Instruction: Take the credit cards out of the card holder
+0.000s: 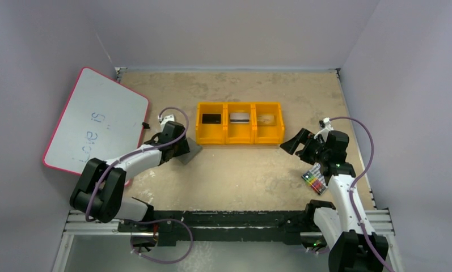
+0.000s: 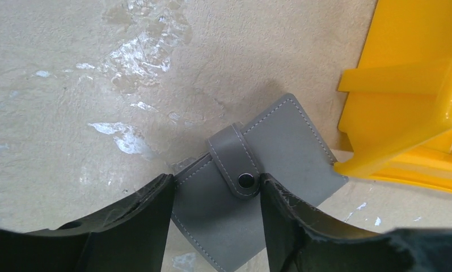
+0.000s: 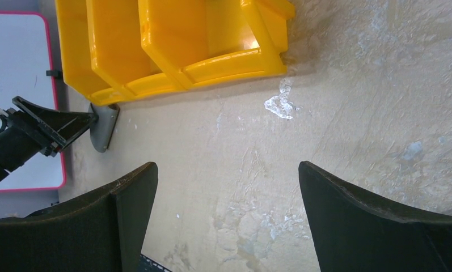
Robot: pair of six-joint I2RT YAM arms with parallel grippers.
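the left arm (image 1: 134, 158) stretches from the lower left of the top view up and rightward toward the middle, its wrist bent down over the table (image 1: 252, 175). the left gripper (image 2: 215, 182) straddles the card holder (image 2: 286, 139), which lies closed with its snap tab (image 2: 237, 161) fastened, one corner just beside the corner of the yellow bin tray (image 2: 405, 107). the jaws stand partway apart: the finger at the frame's left (image 2: 138, 221) meets the holder's edge, the one at the right sits over its grey face (so whether they truly pinch it, i cannot tell). the right arm (image 1: 342, 190) rises from the lower right of the top view and bends leftward. the right gripper (image 3: 226, 170) hangs over bare table to the right of the tray, jaws spread wide with nothing between them.

the credit cards lie in the tray, one to a compartment: the black card (image 1: 212, 118) at left, the silver-white card (image 1: 240, 118) in the middle, the pale beige card (image 1: 265, 119) at right, all too small to read. in the top view the holder shows only as a grey wedge past the left gripper. in the left wrist view its near corners are cut off by the fingers and the bottom edge. in the right wrist view it is a thin grey sliver at the left, by the tray's corner. a whiteboard (image 1: 96, 122) fills the upper left of the top view, its writing only partly legible. a pack of crayons (image 1: 314, 180) lies just beside the right arm.
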